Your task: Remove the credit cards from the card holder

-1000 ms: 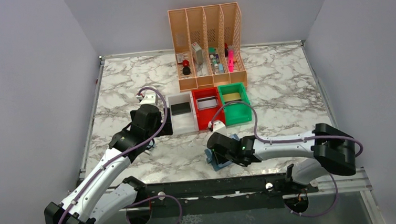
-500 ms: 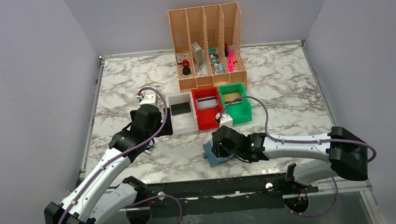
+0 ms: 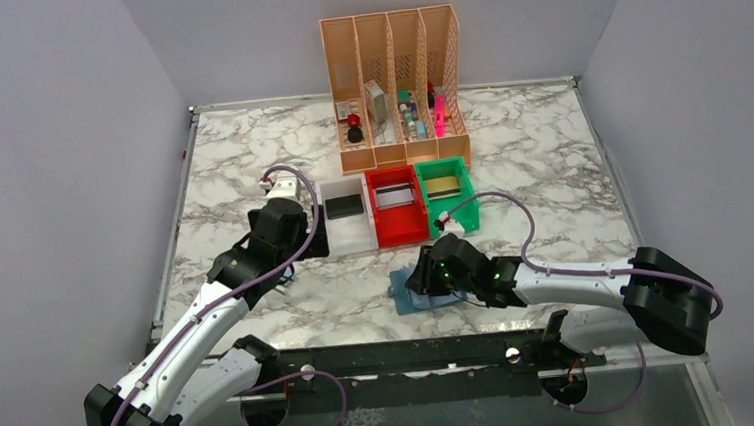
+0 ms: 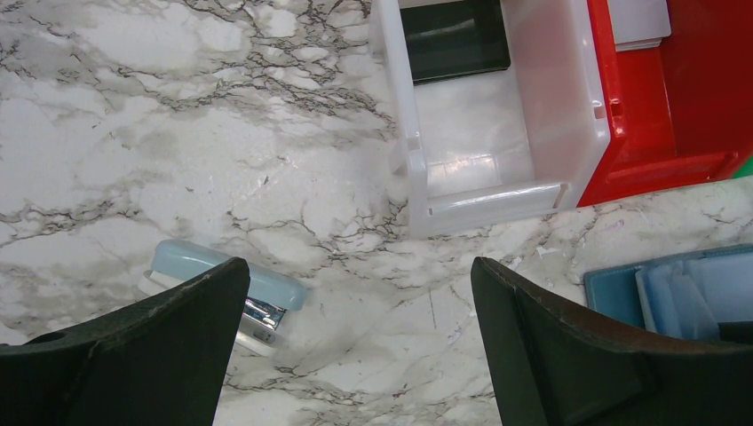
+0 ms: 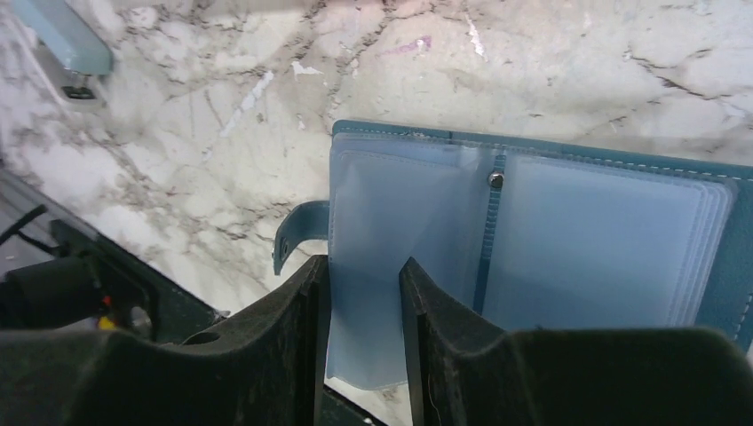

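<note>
The teal card holder (image 3: 406, 301) lies open and flat near the table's front edge, its clear pockets (image 5: 586, 240) facing up; its corner also shows in the left wrist view (image 4: 675, 288). No card shows in those pockets. A gold credit card (image 3: 440, 185) lies in the green bin, and a silvery one (image 3: 393, 197) in the red bin. My right gripper (image 3: 420, 280) (image 5: 362, 266) sits low over the holder's left half, jaws partly apart, with only the pocket sheet seen in the gap. My left gripper (image 3: 317, 239) (image 4: 360, 266) hangs wide open over bare marble beside the white bin.
White (image 3: 348, 237), red (image 3: 402, 233) and green (image 3: 468, 212) bins stand in a row at mid-table; a black card lies in the white one. A peach mesh organizer (image 3: 396, 86) stands behind them. A pale blue stapler (image 4: 226, 288) lies under my left gripper.
My right gripper and wrist have turned and risen a little over the card holder, which now lies flatter. The left arm has stayed still.
</note>
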{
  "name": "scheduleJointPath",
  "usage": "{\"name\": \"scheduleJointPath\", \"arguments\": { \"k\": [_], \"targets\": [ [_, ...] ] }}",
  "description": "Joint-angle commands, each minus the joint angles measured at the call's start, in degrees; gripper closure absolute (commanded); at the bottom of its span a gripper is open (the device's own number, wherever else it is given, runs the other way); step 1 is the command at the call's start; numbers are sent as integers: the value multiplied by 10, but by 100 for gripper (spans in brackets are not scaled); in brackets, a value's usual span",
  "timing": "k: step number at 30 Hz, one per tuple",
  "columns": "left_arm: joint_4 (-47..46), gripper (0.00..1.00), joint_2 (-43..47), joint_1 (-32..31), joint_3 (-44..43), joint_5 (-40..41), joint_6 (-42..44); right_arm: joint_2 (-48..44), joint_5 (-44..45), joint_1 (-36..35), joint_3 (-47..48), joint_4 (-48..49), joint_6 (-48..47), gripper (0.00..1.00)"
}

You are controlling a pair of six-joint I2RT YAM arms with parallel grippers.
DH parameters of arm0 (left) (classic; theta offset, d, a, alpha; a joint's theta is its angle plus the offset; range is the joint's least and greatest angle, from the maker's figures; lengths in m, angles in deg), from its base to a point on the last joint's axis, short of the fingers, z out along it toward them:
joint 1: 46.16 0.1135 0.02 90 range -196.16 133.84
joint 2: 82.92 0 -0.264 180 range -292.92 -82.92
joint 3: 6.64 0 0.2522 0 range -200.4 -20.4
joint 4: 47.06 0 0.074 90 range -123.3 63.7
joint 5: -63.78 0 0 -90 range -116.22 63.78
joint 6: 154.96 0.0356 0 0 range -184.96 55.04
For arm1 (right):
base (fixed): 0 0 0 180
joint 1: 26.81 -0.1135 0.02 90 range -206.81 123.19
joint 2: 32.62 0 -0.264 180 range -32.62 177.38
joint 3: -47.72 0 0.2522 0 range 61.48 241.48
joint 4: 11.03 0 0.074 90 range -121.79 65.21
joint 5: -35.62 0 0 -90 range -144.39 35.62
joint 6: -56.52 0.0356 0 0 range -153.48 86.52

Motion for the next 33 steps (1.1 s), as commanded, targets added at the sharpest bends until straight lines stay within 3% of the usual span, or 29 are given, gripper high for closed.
{"name": "scheduleJointPath", "arguments": {
  "k": [1, 5, 16, 21, 28, 33],
  "targets": [
    [-11, 1, 7, 3, 4, -5, 3, -9, -77, 32, -24, 93, 42, 62],
    [-11, 1, 7, 3, 4, -6, 3, -14, -127, 57, -57, 147, 63, 62],
    [-11, 1, 7, 3, 4, -6, 3, -15, -154, 78, -79, 174, 77, 62],
    [-11, 1, 7, 3, 4, -6, 3, -19, -148, 80, -79, 165, 78, 60],
    [-11, 1, 4, 3, 4, -8, 3, -21, -134, 80, -66, 126, 50, 48],
    [-12, 1, 1, 3, 4, -8, 3, -30, -125, 80, -56, 100, 26, 52]
  ]
}}
